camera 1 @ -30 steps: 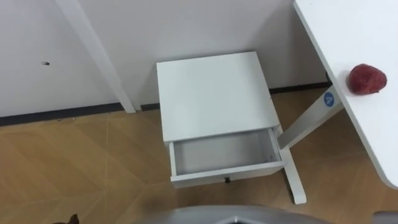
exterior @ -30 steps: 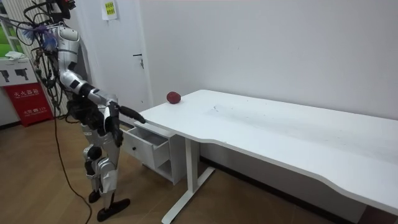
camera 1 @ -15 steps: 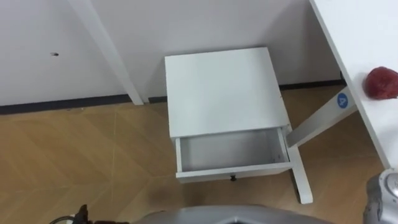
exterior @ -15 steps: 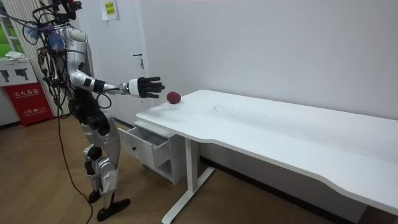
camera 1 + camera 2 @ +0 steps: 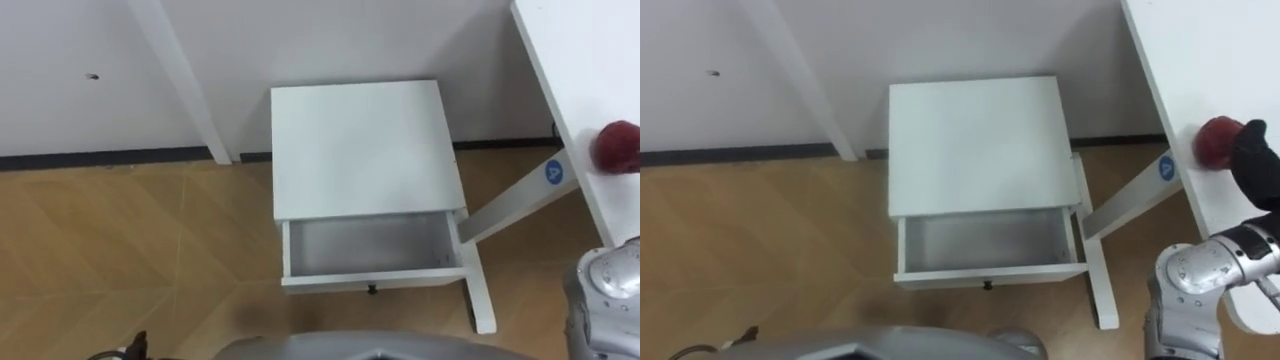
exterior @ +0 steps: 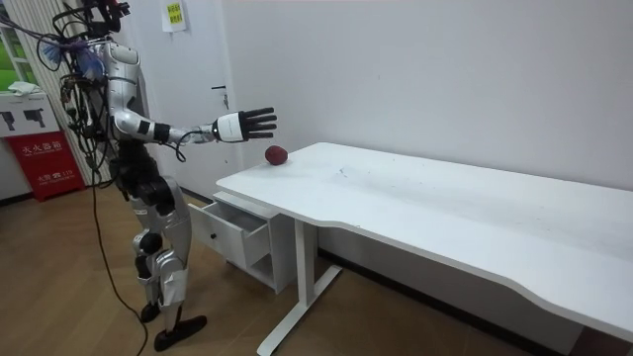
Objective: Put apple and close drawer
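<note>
Right eye view, read from my own body outward. At the bottom-left edge of the left eye view a small dark tip shows. It is probably my left hand [image 5: 137,344], but too little of it shows to be sure, and I cannot tell how its fingers stand.

Directly below me, the drawer [image 5: 985,242] of a low white cabinet [image 5: 978,140] is pulled out toward me. Its floor is bare, with nothing lying in it. The cabinet stands on the wood floor with its back to the wall, just beside the leg of the white desk [image 5: 1210,60].

My right hand [image 5: 1252,160] reaches over the desk's end edge. In the room view its fingers are straight and spread apart, holding nothing, and it hovers above the desktop.

The apple [image 5: 1213,140] rests on the desk just inside that end edge, toward the wall-side corner. It sits just beside my fingertips and, judging by the room view, is not yet touched.

Progress: I judge that no step is complete. The apple has yet to be grasped, carried across to the cabinet and lowered into the open drawer. After that the drawer front has to be pushed flush.
</note>
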